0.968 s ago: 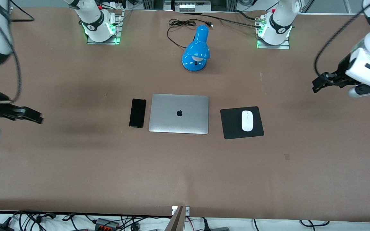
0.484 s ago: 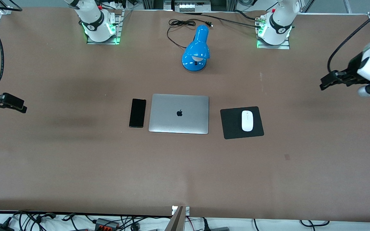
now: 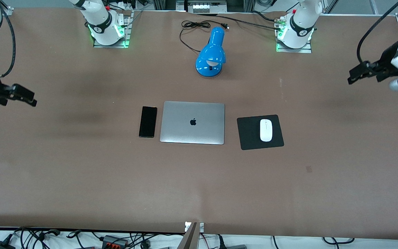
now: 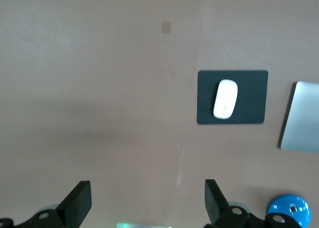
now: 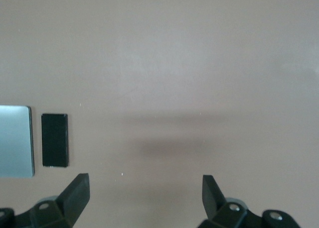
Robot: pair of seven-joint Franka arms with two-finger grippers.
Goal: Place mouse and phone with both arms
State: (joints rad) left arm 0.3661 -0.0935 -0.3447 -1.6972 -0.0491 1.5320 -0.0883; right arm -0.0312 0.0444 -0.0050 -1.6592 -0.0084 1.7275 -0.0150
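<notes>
Now the row of things lies mid-counter, well apart from both hands. Nearest the left hand (image 3: 356, 73) sits the square black mouse pad (image 3: 249, 138), and the mouse (image 3: 266, 130) rests on it, lengthwise toward the bases. The left hand is up over the bare counter (image 3: 199, 186) at the left arm's end, its two fingers spread wide and holding nothing; in the left wrist view the mouse (image 4: 225, 99) and pad (image 4: 254, 98) show well away from the fingertips (image 4: 213, 198). Beside the pad lies the closed silver laptop (image 3: 192, 122), and just beside that, toward the right arm's end, the phone (image 3: 148, 121) lies flat and dark, parallel to the laptop's edge. The right hand (image 3: 24, 96) is over the bare counter at the right arm's end, also spread wide and empty, well apart from the phone (image 5: 54, 140). Farther from the front camera, between the two bases, stands a blue desk lamp (image 3: 211, 52), its black cord (image 3: 195, 26) probably unplugged, though that is hard to judge.
</notes>
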